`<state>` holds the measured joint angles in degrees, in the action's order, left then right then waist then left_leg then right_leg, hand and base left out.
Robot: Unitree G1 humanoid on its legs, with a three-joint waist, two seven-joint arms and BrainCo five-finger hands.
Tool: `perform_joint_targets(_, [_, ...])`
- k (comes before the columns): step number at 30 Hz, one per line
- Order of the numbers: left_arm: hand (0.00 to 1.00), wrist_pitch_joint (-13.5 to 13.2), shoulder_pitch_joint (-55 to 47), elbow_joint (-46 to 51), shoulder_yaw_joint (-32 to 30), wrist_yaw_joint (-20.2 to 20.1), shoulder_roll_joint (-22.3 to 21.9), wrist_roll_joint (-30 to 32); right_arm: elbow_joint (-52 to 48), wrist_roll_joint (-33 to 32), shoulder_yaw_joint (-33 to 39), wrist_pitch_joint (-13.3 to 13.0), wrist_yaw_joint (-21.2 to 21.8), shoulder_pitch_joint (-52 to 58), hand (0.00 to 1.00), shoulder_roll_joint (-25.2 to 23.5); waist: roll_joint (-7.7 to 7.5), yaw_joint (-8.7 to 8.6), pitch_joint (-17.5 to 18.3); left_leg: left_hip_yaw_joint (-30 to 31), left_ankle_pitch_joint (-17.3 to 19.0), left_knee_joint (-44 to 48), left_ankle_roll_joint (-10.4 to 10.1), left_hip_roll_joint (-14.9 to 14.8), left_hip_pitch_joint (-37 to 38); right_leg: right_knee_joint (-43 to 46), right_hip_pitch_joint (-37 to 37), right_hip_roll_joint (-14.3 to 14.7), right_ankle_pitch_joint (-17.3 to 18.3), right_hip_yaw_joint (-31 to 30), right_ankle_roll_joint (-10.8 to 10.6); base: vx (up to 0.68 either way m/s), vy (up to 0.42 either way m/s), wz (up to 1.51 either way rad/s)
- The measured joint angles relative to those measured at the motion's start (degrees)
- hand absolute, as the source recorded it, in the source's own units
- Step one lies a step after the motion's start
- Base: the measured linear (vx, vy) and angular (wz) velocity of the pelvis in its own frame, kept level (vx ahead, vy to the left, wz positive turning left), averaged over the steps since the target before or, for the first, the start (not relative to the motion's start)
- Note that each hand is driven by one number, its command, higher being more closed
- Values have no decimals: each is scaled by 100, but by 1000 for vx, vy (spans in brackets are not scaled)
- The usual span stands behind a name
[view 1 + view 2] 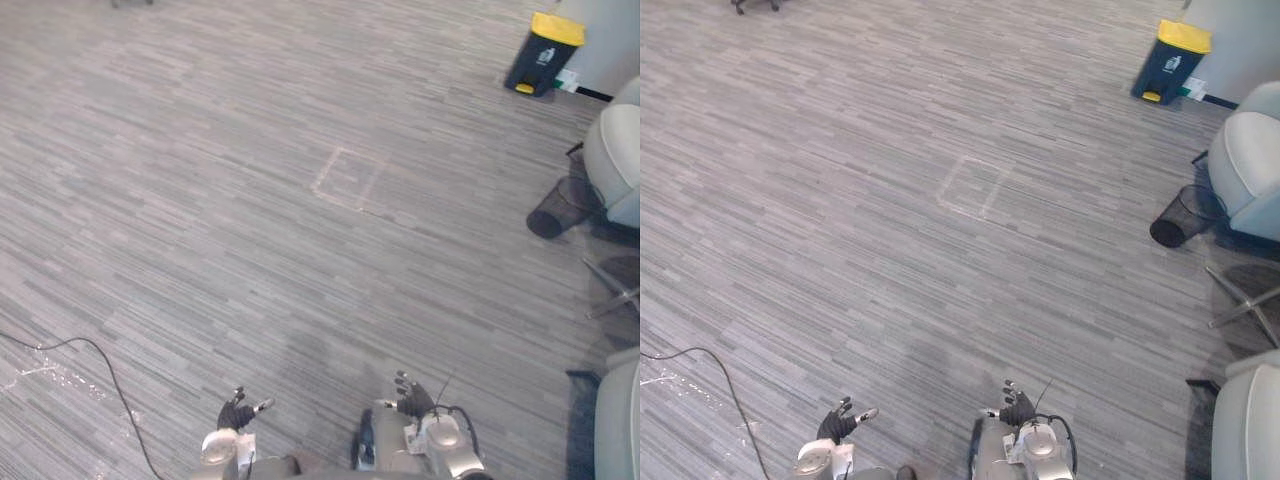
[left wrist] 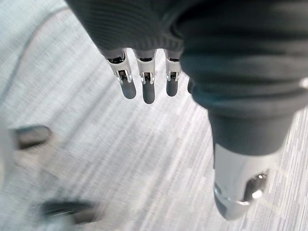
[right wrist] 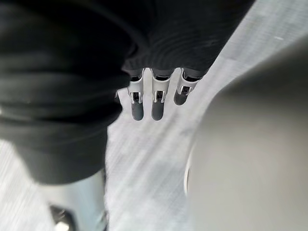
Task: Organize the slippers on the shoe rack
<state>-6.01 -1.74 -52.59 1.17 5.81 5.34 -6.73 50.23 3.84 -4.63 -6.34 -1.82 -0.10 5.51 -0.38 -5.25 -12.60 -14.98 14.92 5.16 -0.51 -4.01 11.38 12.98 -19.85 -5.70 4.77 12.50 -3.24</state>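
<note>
My left hand (image 1: 237, 412) hangs low at the bottom of the eye views, its fingers (image 2: 144, 84) straight and holding nothing. My right hand (image 1: 412, 400) hangs beside it at the bottom right, fingers (image 3: 156, 101) straight and empty too. Both are over bare grey striped carpet (image 1: 250, 230). Two blurred dark shapes (image 2: 31, 135) lie on the carpet in the left wrist view; I cannot tell what they are.
A dark bin with a yellow lid (image 1: 543, 52) stands at the far right. A black mesh wastebasket (image 1: 556, 208) stands upright beside grey chairs (image 1: 615, 160) along the right edge. A pale taped square (image 1: 349, 178) marks the carpet in the middle.
</note>
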Motion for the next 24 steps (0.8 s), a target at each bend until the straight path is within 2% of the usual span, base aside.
perform_joint_targets(1, [0, 0, 11, -14, 11, -5, 11, 13, 20, 3, 1, 6, 10, -1, 0, -1, -33, -13, 12, 63, 127, -98, -227, 36, 195, -289, 10, 17, -660, -135, -30, 331, -147, 29])
perform_joint_targets(2, [0, 2, 15, -97, 15, -10, -61, 57, 31, 3, 20, 15, 8, -25, 0, 27, 9, -50, 11, 152, 213, -151, -367, -65, 406, -142, 66, 122, -1133, -269, 252, 588, -242, 12])
perform_joint_targets(3, [0, 0, 18, -178, 8, -18, -180, 103, 43, 32, 12, 33, 4, -119, 0, 89, 267, -25, 43, 142, 162, -56, -397, -245, 427, 344, -57, 267, -665, -317, 292, 595, -240, 2])
perform_joint_targets(5, [0, 1, 26, -222, 10, -49, -254, 176, -16, 16, 174, 27, 42, -110, 0, 94, 372, -116, 42, 358, 100, 768, -492, -398, 221, 928, -67, 228, -132, -177, 469, 646, -267, 19])
perform_joint_targets(6, [0, 3, 41, -259, -23, -71, -296, 214, -67, -1, 259, 55, 51, -80, 0, 94, 421, -147, 21, 528, -57, 1830, -730, -591, -100, 983, 226, 234, 146, -21, 501, 691, -256, 49])
perform_joint_targets(8, [0, 6, -8, -198, -217, -100, -409, 227, -243, -7, 213, 93, 64, 144, 0, 90, 436, -128, 3, 620, -793, 4001, -996, -1058, -878, 764, 939, 334, 432, 134, 577, 556, -176, 42])
perform_joint_targets(9, [0, 10, -76, -138, -322, -104, -448, 271, -242, -8, 202, 120, 65, 208, 0, 78, 401, -86, -26, 471, -736, 5093, -936, -1391, -1310, 572, 1386, 477, 596, 119, 671, 518, -129, 6])
perform_joint_targets(10, [0, 12, -118, -86, -399, -102, -447, 309, -219, -8, 206, 127, 63, 245, 0, 49, 401, -39, -25, 297, -626, 5642, -846, -1566, -1596, 365, 1759, 524, 686, 107, 702, 587, -116, -13])
perform_joint_targets(11, [0, 18, -185, -32, -473, -102, -436, 316, -199, -9, 210, 133, 60, 276, 0, 21, 323, -5, -38, 116, -525, 5724, -743, -1611, -1842, 160, 2033, 534, 725, 62, 704, 564, -77, -30])
perform_joint_targets(13, [0, 11, -182, 26, -558, -96, -390, 323, -165, -9, 213, 139, 60, 305, 0, 16, 304, 125, -32, -343, -191, 5060, -558, -1550, -2344, -225, 2497, 513, 689, -146, 652, 463, -15, -56])
perform_joint_targets(15, [0, 7, -120, 29, -584, -94, -369, 323, -144, -5, 222, 165, 62, 267, 0, 9, 277, 232, -49, -374, -127, 3793, -505, -1202, -2617, -470, 2787, 403, 690, -387, 634, 441, 83, -73])
perform_joint_targets(16, [0, -3, -81, 37, -574, -94, -345, 323, -135, 2, 225, 171, 62, 248, 0, 9, 202, 248, -89, -263, -230, 2721, -475, -828, -2692, -618, 2993, 227, 752, -525, 530, 507, 192, -68])
perform_joint_targets(17, [0, -4, -48, 25, -560, -93, -341, 322, -133, 5, 237, 171, 59, 234, 0, 21, 182, 246, -103, -87, -552, 1705, -508, -551, -2739, -755, 3170, 113, 819, -640, 420, 520, 225, -66])
perform_joint_targets(18, [0, -4, -64, 19, -506, -90, -353, 321, -122, 8, 238, 170, 57, 244, 0, 50, 226, 250, -77, 100, -886, 927, -587, -422, -2720, -864, 3265, 99, 853, -748, 361, 526, 283, -78])
perform_joint_targets(19, [0, -12, -98, 16, -411, -81, -344, 320, 23, 17, 218, 168, 50, 234, 0, 111, 292, 316, -28, 259, -1683, 731, -515, -414, -2682, -996, 3393, 132, 927, -981, 241, 647, 353, -68])
perform_joint_targets(20, [0, 9, -30, -32, -398, -66, -241, 318, 160, 36, 204, 184, 53, 171, 0, -25, 102, 277, 21, 212, -1499, 918, -312, -248, -2696, -993, 3459, -49, 877, -1108, 281, 536, 296, -47])
perform_joint_targets(22, [0, 12, 13, -47, -409, -66, -155, 319, 192, 58, 207, 176, 60, 202, 0, -101, 9, 260, 78, 207, -1153, 1364, -171, -221, -2820, -589, 3234, -138, 782, -1215, 198, 449, 241, -10])
perform_joint_targets(23, [0, 15, 14, -62, -425, -74, -170, 320, 253, 64, 208, 180, 67, 217, 0, -97, -16, 286, 97, 104, -870, 1696, -52, -224, -2796, 33, 3045, -166, 790, -1440, 183, 568, 317, -26])
perform_joint_targets(24, [0, 18, -3, -77, -411, -72, -169, 319, 258, 64, 207, 185, 66, 226, 0, -89, -59, 305, 120, -18, -633, 1739, -6, -212, -2613, 888, 2731, -237, 763, -1624, 5, 584, 320, -34])
